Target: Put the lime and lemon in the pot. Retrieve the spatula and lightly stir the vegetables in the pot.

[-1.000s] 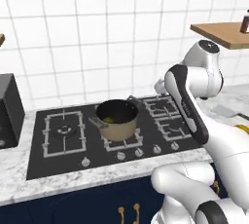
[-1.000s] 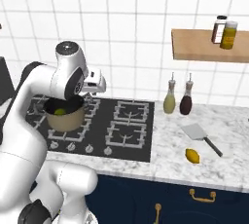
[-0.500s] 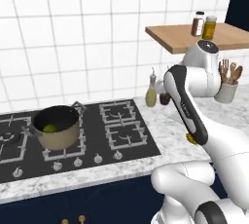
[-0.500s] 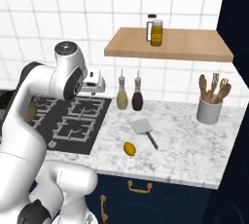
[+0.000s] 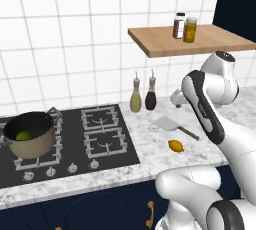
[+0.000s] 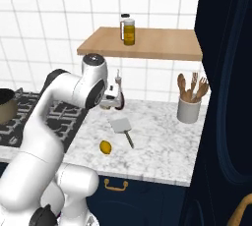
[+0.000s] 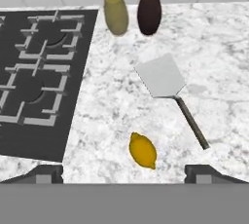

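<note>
Veined, polished-looking marble on the counter [image 7: 112, 101]; matt black on the hob [image 7: 39, 77]; dull grey, metal-like on the spatula [image 7: 165, 84]; smooth, faintly glossy lemon [image 7: 142, 151]; plain wood on the shelf [image 5: 185, 41].

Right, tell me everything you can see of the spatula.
The spatula lies flat on the white marbled counter, right of the hob. It has a light grey, squarish blade toward the two bottles and a slim darker grey handle running away from them. Nothing grips it. The lemon sits close by, apart from it.
</note>
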Controlling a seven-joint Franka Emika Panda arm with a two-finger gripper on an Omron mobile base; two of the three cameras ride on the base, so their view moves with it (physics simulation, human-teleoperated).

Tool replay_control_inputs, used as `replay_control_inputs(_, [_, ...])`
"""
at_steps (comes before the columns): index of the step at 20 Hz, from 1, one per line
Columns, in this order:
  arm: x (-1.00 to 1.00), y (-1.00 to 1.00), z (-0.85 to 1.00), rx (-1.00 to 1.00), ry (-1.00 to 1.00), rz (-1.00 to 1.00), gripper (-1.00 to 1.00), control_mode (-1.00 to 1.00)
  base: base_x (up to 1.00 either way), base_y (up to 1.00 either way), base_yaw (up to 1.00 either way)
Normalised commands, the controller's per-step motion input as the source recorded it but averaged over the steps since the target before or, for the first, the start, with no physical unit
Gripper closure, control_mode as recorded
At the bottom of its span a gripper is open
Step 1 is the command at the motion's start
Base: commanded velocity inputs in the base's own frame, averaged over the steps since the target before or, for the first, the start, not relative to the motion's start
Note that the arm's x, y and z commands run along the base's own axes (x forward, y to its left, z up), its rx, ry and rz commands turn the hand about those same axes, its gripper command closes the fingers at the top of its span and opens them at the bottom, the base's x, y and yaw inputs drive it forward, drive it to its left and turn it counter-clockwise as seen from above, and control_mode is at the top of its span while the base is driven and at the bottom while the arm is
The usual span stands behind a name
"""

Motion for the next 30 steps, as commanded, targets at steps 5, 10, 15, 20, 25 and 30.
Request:
replay_control_inputs(5, [0.08, -0.18, -1.0, 0.0, 0.21, 0.0, -1.0, -1.0, 0.0, 0.0, 0.0])
replay_control_inputs(10, [0.21, -0.1, -0.93, 0.03, 0.31, -0.02, -1.0, -1.0, 0.0, 0.0, 0.0])
replay_control_inputs(15, [0.28, 0.0, -0.7, 0.01, 0.22, 0.0, -1.0, -1.0, 0.0, 0.0, 0.0])
replay_control_inputs(20, [0.25, -0.01, -0.53, 0.01, 0.06, 0.0, -1.0, -1.0, 0.0, 0.0, 0.0])
replay_control_inputs(25, [0.06, 0.0, -0.42, 0.0, 0.0, 0.02, -1.0, -1.0, 0.0, 0.0, 0.0])
replay_control_inputs(30, [-0.16, 0.0, -0.09, 0.0, 0.0, 0.14, -1.0, -1.0, 0.0, 0.0, 0.0])
